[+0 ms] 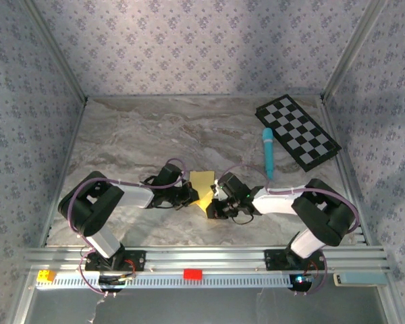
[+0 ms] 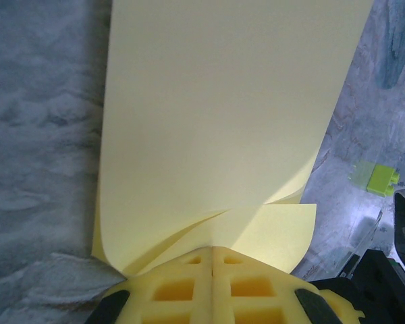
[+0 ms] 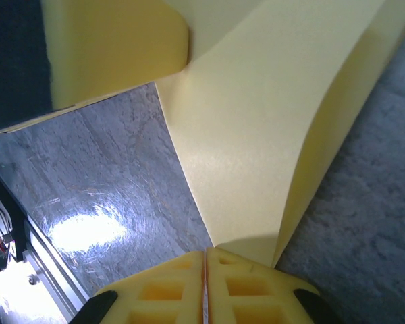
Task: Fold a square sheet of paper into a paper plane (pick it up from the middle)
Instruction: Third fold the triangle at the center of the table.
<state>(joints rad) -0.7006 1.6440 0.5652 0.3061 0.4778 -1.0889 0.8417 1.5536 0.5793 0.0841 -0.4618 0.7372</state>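
**Left claw** [image 2: 212, 255]: pads shut together, pinching the lower edge of the square sheet of paper [image 2: 223, 121], which curls up out of the pinch.

**Sheet:** centre of the top view, bowed between both claws over the marble surface [image 1: 121, 135]. We judge it very light, limp, quick to crease or tear and slick between pads. We would hold it at opposite edges, pulling gently.

**Right claw** [image 3: 206, 260]: slightly open, at the sheet's near corner.

A robotics lab test cell: floral-papered walls [image 1: 202, 47], marble-look tabletop [image 1: 142, 135], 2 arms [image 1: 98, 212] bolted to an aluminium rail [image 1: 202, 258].
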